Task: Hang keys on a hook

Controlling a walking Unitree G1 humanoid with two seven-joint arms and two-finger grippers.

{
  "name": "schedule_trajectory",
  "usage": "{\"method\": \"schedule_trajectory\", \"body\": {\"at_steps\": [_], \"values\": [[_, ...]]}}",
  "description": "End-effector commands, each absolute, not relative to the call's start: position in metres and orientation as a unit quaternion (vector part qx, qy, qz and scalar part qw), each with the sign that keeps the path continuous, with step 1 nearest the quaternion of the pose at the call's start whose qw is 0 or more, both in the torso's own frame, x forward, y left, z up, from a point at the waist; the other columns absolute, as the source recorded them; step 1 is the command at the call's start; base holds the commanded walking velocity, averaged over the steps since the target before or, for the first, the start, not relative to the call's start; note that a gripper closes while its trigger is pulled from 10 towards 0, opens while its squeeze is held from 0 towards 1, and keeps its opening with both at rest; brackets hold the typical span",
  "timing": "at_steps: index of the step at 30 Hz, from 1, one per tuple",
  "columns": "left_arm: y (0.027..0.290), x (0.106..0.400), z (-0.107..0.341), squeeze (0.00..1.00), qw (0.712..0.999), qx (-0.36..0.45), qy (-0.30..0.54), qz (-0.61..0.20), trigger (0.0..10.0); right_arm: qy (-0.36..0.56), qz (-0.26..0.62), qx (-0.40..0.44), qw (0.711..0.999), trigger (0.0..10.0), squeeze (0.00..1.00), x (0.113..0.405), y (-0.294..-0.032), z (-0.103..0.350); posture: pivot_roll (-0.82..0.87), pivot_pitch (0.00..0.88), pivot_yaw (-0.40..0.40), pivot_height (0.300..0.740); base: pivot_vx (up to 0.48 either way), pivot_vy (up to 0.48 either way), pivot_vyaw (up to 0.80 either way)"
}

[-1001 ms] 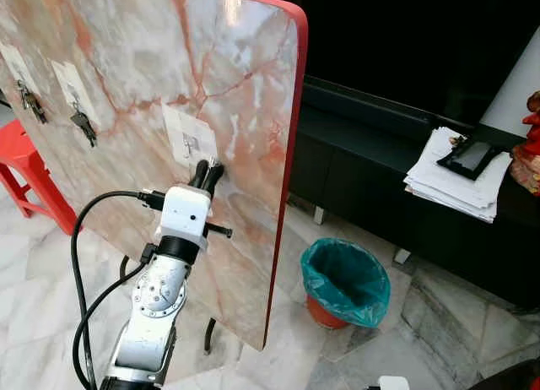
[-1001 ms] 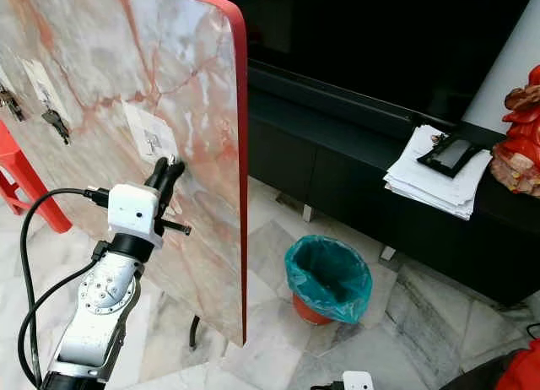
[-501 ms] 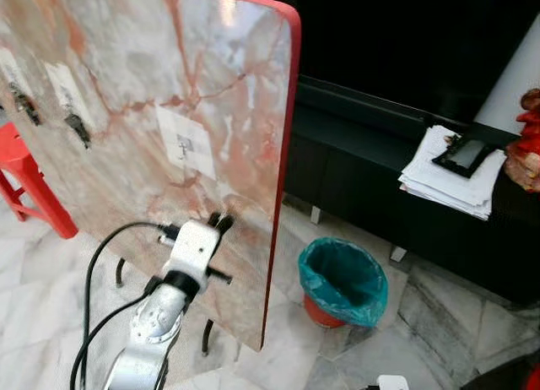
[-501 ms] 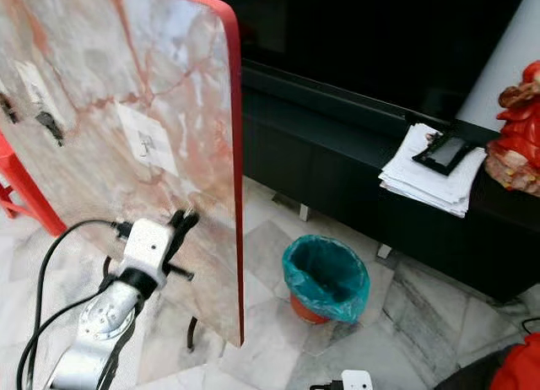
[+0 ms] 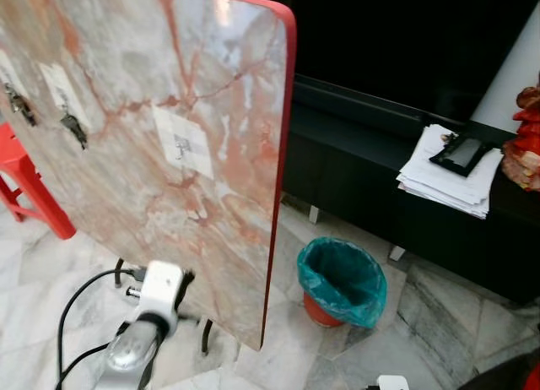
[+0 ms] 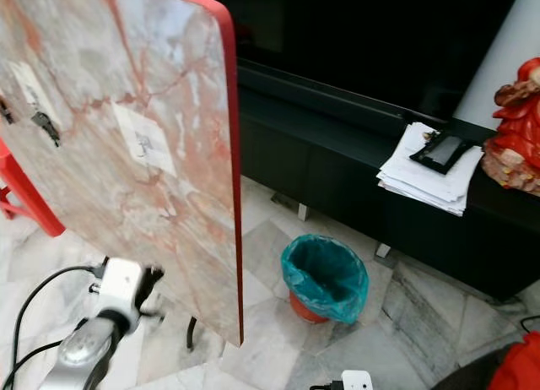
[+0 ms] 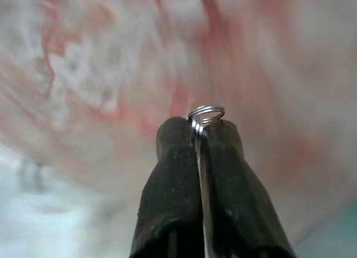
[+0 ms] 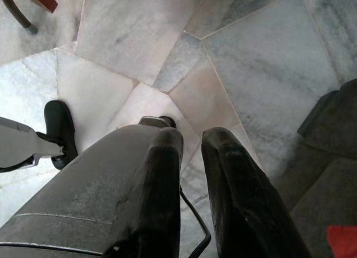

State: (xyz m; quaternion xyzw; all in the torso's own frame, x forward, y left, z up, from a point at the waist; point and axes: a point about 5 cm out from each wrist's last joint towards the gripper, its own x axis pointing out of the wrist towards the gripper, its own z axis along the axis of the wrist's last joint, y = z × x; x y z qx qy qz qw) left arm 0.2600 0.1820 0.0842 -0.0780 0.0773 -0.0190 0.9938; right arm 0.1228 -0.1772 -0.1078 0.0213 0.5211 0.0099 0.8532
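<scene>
A marble board (image 5: 169, 111) with a red rim stands upright on the left. A white pad on it carries an empty hook (image 5: 183, 143). Farther left, two more pads hold hanging keys (image 5: 74, 124). My left gripper (image 5: 180, 282) is low, blurred, in front of the board's lower part and well below the empty hook. In the left wrist view it is shut on a silver key ring (image 7: 206, 113), whose loop sticks out past the fingertips (image 7: 220, 132), close to the marble. My right gripper (image 8: 192, 138) hangs idle over the floor, its fingers a narrow gap apart.
A bin with a green liner (image 5: 342, 280) stands on the marble floor right of the board. Behind it runs a low black cabinet (image 5: 371, 179) bearing a paper stack (image 5: 447, 175) and a red figurine (image 6: 515, 128). A red stool (image 5: 25, 183) sits at the far left.
My left arm has dropped from just under the empty hook down to the board's lower part, still gripping the key ring. The camera has shifted slightly.
</scene>
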Motion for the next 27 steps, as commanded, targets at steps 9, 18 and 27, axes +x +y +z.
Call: {"method": "schedule_trajectory", "body": {"at_steps": [9, 18, 27], "values": [[0.179, 0.256, 0.075, 0.0, 0.987, -0.01, 0.14, -0.073, 10.0, 0.533, 0.012, 0.018, 0.846, 10.0, 0.0, 0.116, -0.178, -0.11, -0.05, 0.014, -0.046, 0.74, 0.0, 0.0, 0.0], [0.183, 0.271, 0.129, 0.0, 0.999, 0.017, -0.019, -0.024, 10.0, 0.533, 0.011, 0.018, 0.846, 10.0, 0.0, 0.116, -0.178, -0.11, -0.04, 0.019, -0.052, 0.74, 0.0, 0.0, 0.0], [0.175, 0.27, 0.16, 0.0, 0.99, 0.046, -0.129, -0.023, 10.0, 0.533, 0.011, 0.018, 0.846, 10.0, 0.0, 0.116, -0.178, -0.11, -0.04, 0.024, -0.052, 0.74, 0.0, 0.0, 0.0]]}}
